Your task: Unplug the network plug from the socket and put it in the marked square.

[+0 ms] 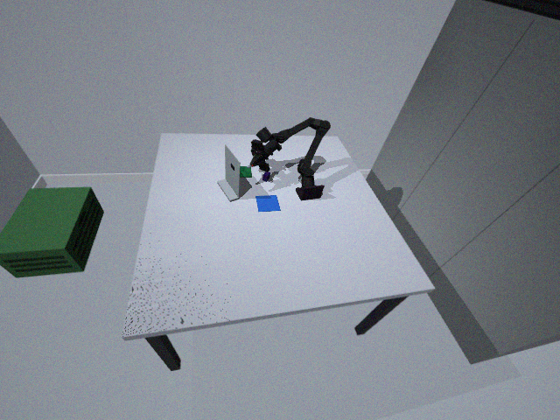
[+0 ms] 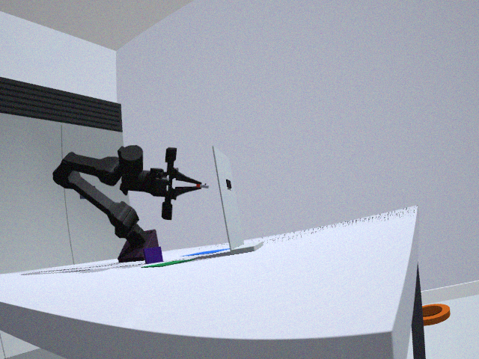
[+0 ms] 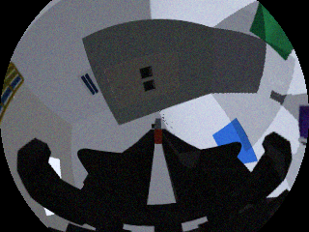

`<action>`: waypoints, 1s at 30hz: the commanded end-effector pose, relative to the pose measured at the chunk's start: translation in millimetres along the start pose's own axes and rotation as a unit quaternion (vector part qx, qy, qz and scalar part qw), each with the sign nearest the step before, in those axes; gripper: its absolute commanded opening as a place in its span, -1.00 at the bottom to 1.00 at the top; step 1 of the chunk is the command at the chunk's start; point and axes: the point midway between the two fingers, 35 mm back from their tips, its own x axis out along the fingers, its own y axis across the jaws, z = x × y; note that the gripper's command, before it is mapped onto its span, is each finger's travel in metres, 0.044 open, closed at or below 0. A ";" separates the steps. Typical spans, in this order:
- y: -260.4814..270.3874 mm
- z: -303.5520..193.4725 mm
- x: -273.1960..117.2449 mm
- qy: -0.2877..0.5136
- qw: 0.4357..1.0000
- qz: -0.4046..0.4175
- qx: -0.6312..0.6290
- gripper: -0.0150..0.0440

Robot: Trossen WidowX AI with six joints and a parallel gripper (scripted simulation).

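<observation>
My gripper [image 1: 251,165] [image 2: 199,185] [image 3: 157,131] is shut on the network plug. The plug [image 2: 205,186] [image 3: 157,124] is small and grey with a red part between the fingertips, and it points forward. It is clear of the upright grey panel [image 1: 229,157] [image 2: 226,212] [image 3: 203,58] and well above the table. Two dark openings show in the panel in the wrist view, the upper [image 3: 146,72] and the lower [image 3: 149,85]. A flat blue square [image 1: 268,203] [image 2: 206,252] [image 3: 227,136] lies on the table. The plug's thin tab is too small to make out clearly.
A flat green patch [image 1: 245,171] [image 2: 166,263] [image 3: 272,31] lies beside the panel. A small purple block [image 1: 266,177] [image 2: 153,255] [image 3: 303,121] stands near the arm's base. The panel's foot [image 1: 227,191] rests on the table. A large green box [image 1: 49,221] stands on the floor.
</observation>
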 end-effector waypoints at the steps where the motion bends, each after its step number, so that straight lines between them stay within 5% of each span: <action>1: -11.5 -10.7 11.1 0.007 0.999 -0.036 0.028 -0.49; 30: -72.1 -75.8 49.5 -0.038 0.962 -0.247 0.110 -0.49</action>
